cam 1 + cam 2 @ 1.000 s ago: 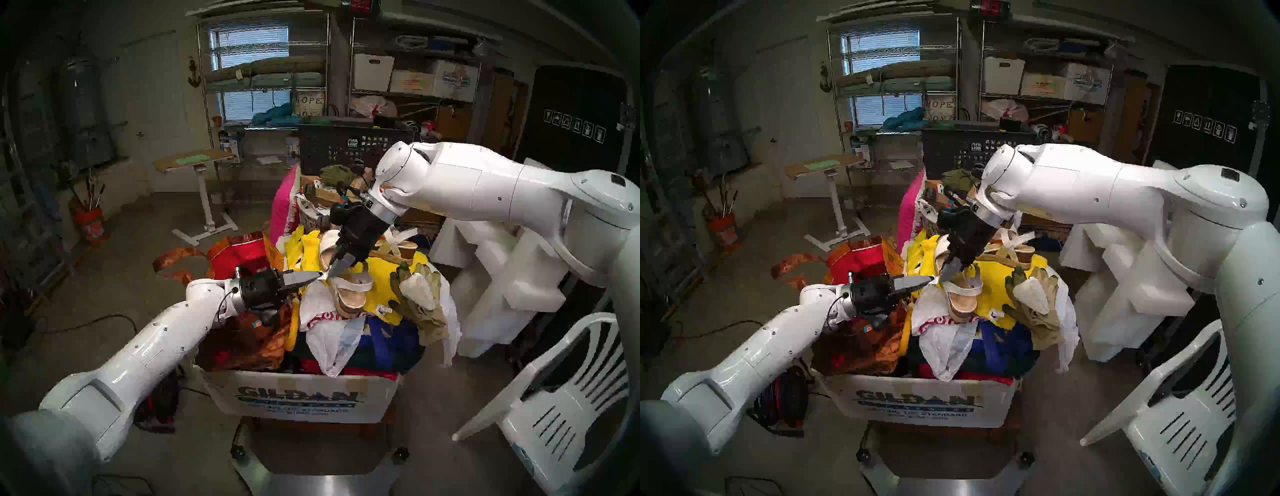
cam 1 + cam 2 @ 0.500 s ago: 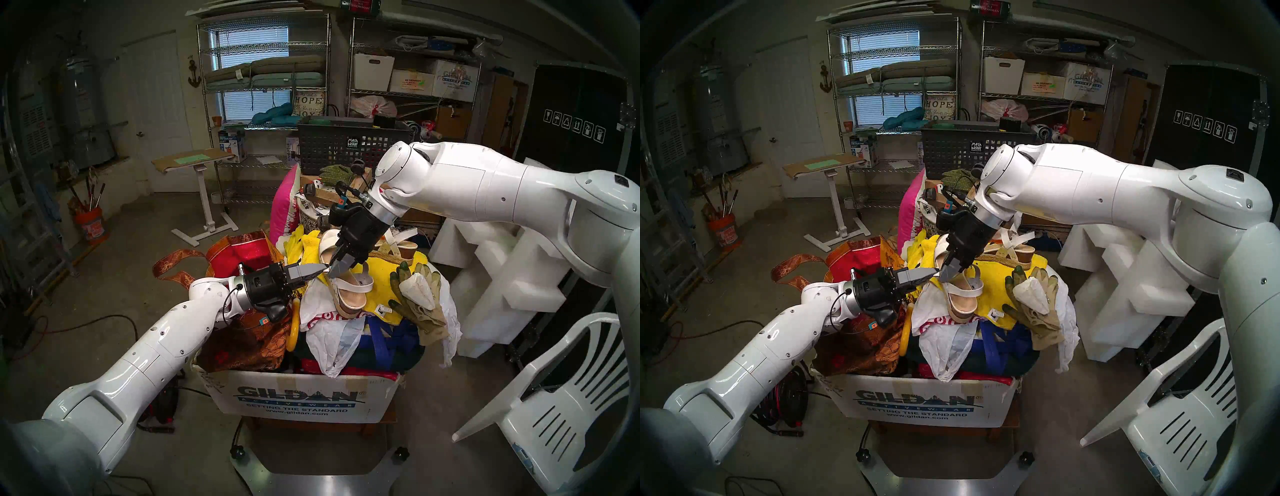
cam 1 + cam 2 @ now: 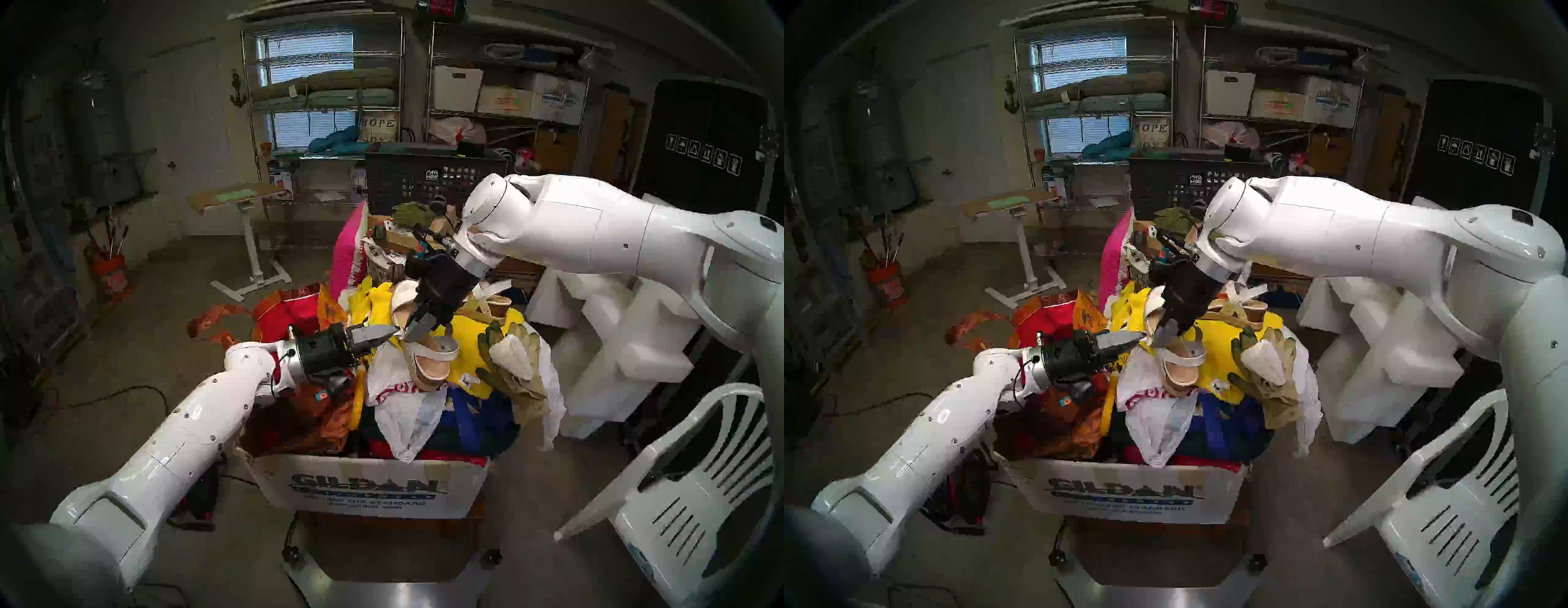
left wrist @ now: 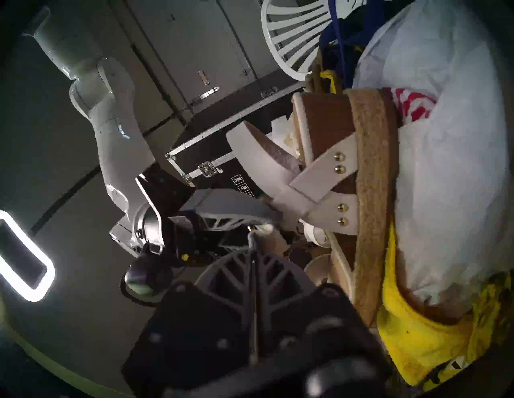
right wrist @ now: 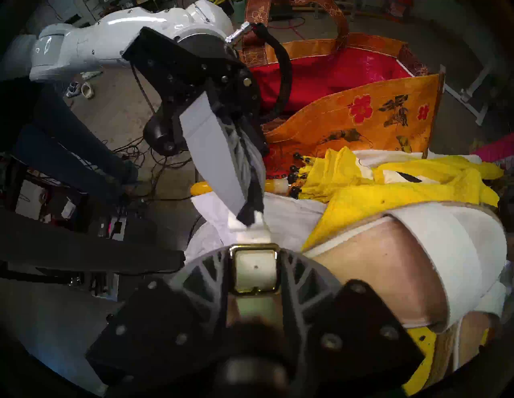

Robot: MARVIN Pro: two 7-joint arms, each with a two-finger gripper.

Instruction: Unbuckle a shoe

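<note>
The shoe point(image 3: 430, 367) point(image 3: 1183, 371), a white-strapped sandal with a tan footbed, lies tilted on top of the heap in the box. Its jute sole point(image 4: 370, 180) stands upright right of centre in the left wrist view. My right gripper point(image 3: 418, 331) point(image 3: 1166, 335) point(image 5: 254, 266) comes down from the back and is shut on the gold buckle point(image 5: 254, 247) of the thin ankle strap. My left gripper point(image 3: 392, 333) point(image 3: 1142, 336) point(image 4: 251, 240) reaches in from the left. It is shut on the strap's white free end point(image 5: 257, 232), just beyond the buckle.
The cardboard box point(image 3: 373, 488) is heaped with yellow cloth point(image 3: 475, 339), a plastic bag point(image 3: 394, 382), work gloves point(image 3: 513, 365) and an orange-red tote point(image 3: 297, 314). Another sandal point(image 3: 401, 299) lies right behind the grippers. A white chair point(image 3: 687, 488) and foam blocks point(image 3: 628, 331) stand at the right.
Both grippers keep their hold. The left wrist has turned and shifted slightly, its forearm drawing back to the left; the shoe has tipped a little.
</note>
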